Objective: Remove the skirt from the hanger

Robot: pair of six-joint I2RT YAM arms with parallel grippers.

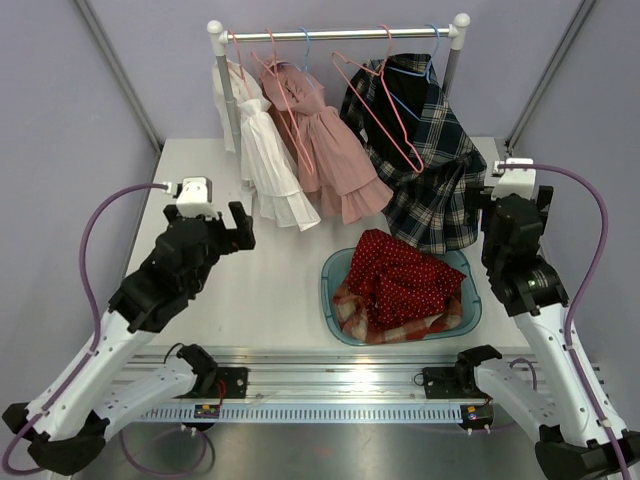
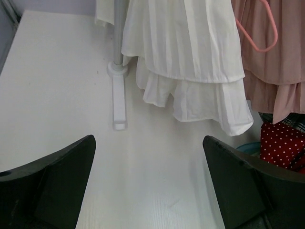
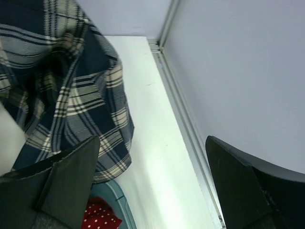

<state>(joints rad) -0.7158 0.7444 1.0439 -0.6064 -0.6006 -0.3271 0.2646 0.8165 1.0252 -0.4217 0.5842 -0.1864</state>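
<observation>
Three skirts hang from the rail (image 1: 335, 34): a white one (image 1: 270, 165) at the left, a pink one (image 1: 335, 160) in the middle and a navy plaid one (image 1: 425, 160) at the right, on pink and blue hangers (image 1: 385, 105). My left gripper (image 1: 208, 220) is open and empty above the table, left of the white skirt (image 2: 190, 57). In the left wrist view it (image 2: 148, 140) faces that skirt's hem. My right gripper (image 1: 513, 203) is open and empty just right of the plaid skirt (image 3: 62, 95). In the right wrist view it (image 3: 152, 139) is beside the hem.
A teal basket (image 1: 335, 272) at front centre holds a red polka-dot garment (image 1: 400, 275) over a checked cloth. The rack's white post and foot (image 2: 118, 95) stand ahead of my left gripper. The grey wall (image 3: 238, 71) and the table's right edge are close to my right gripper.
</observation>
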